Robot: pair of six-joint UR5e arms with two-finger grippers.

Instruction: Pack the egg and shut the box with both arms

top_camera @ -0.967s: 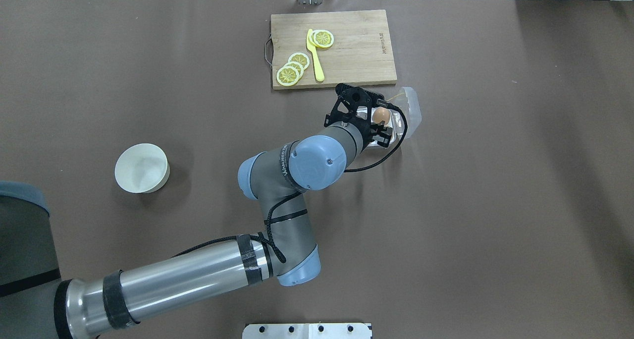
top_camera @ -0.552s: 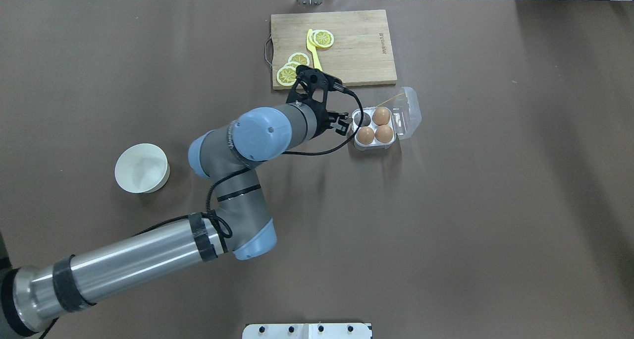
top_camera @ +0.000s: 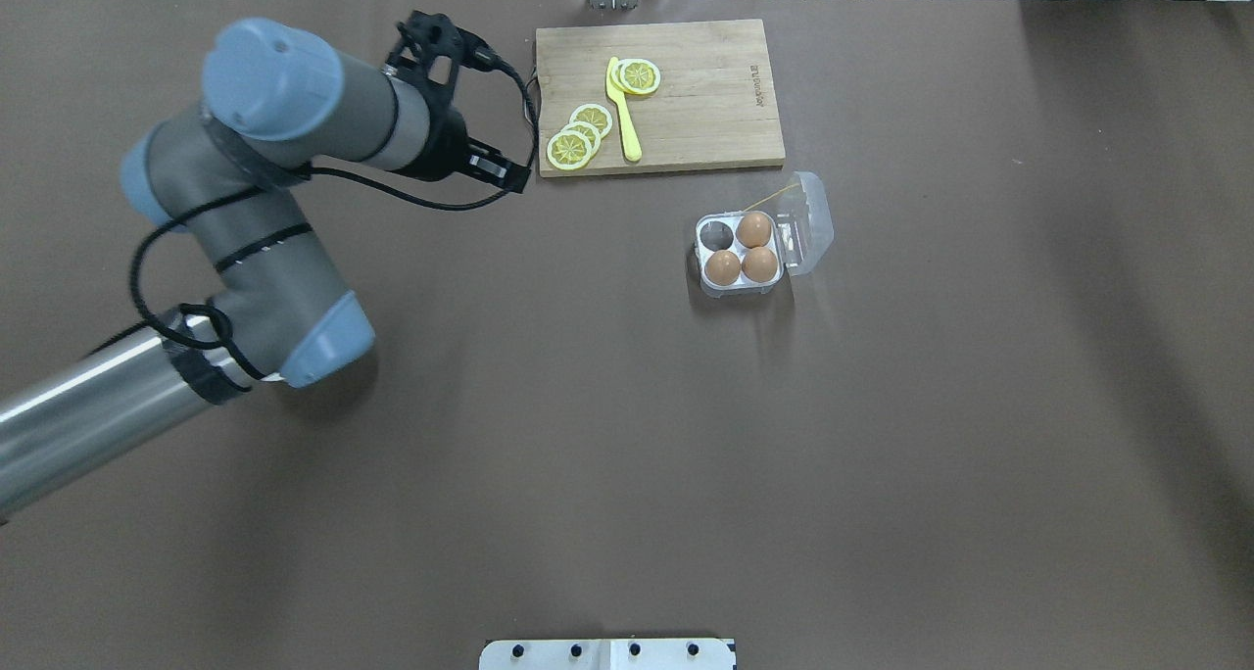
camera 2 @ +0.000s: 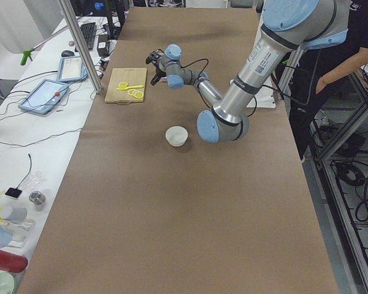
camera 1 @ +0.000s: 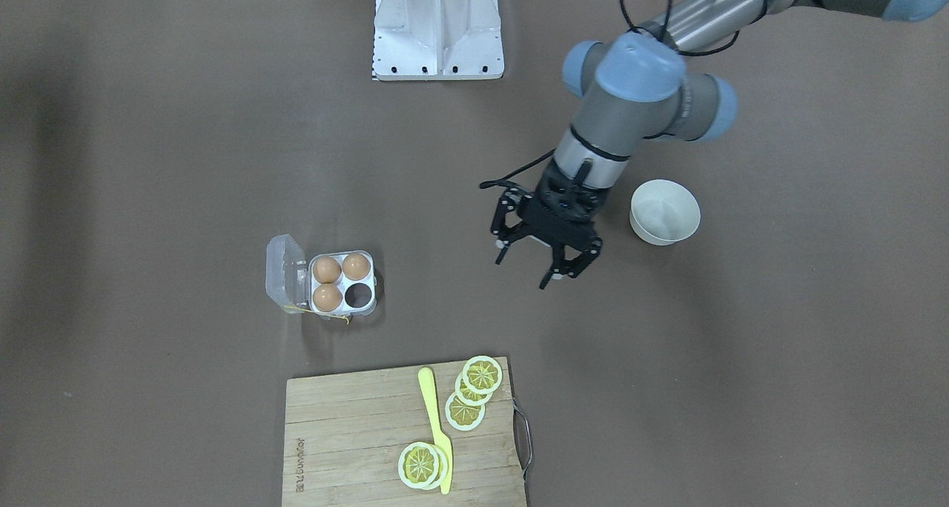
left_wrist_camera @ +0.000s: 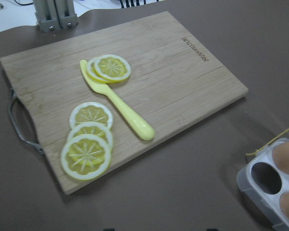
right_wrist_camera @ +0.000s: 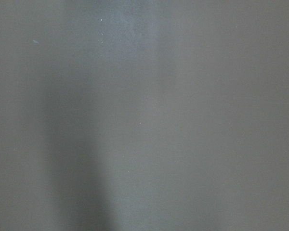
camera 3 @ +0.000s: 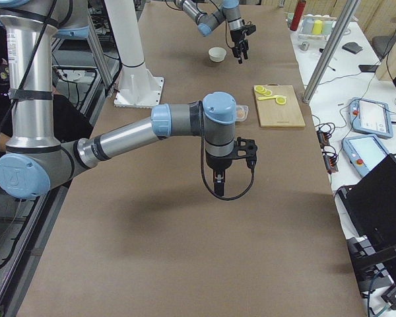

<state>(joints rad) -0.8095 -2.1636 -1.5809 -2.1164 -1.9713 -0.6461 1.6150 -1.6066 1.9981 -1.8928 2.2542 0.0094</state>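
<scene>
Both left gripper [camera 1: 532,266] fingers are spread wide, empty, at the box's [top_camera: 742,288] ten o'clock; right gripper [camera 3: 218,188] is empty but, shown only side-on, its opening cannot be judged

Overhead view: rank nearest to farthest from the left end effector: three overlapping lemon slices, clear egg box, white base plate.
1. Three overlapping yellow lemon slices, on the wooden board beside the left end effector.
2. Clear plastic egg box, mid-table.
3. White metal base plate, bottom edge.

three eggs [top_camera: 754,229], one box [top_camera: 742,288], five lemon slices [top_camera: 569,149]
</scene>
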